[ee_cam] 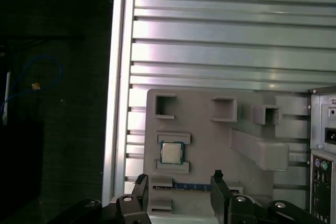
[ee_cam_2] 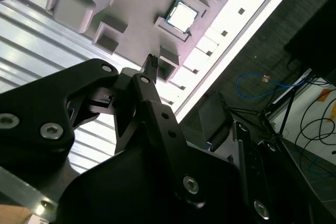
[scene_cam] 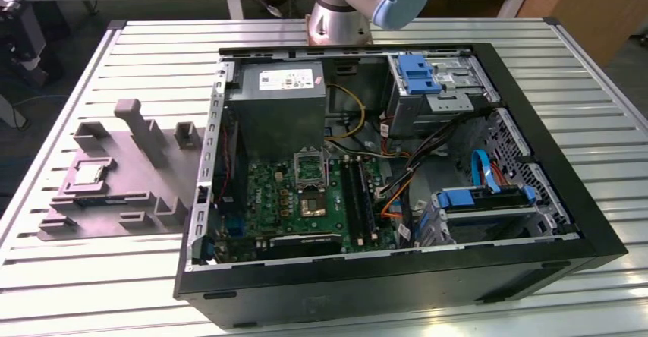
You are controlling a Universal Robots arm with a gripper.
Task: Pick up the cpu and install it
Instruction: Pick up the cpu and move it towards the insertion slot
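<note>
While the gripper (ee_cam: 178,179) hangs above the grey holder block (scene_cam: 142,162) with its two black fingers (ee_cam: 217,178) apart and nothing between them, the cpu (scene_cam: 89,171) lies on that block, at the exterior view's left and about mid-height, well apart from the open computer case (scene_cam: 405,280). In both wrist views the cpu (ee_cam: 170,152) is a small thin square with a flat, pale silvery metal top and a narrow dark greenish rim (ee_cam_2: 181,17). It seems to sit in a shallow seat between two short raised bars, though the edges are hard to read. The block is matte moulded plastic with square pockets, ribs and one tall upright post. It rests on a table (scene_cam: 102,276) of ribbed, shiny metal slats. Inside the black-walled case lies a green circuit board (scene_cam: 273,193) with a square metal socket frame (scene_cam: 309,162), and above it in the exterior view stands a grey metal box (scene_cam: 275,117) with a white label. The arm's silver and pale blue joint (scene_cam: 354,3) stands at the top centre of the exterior view.
</note>
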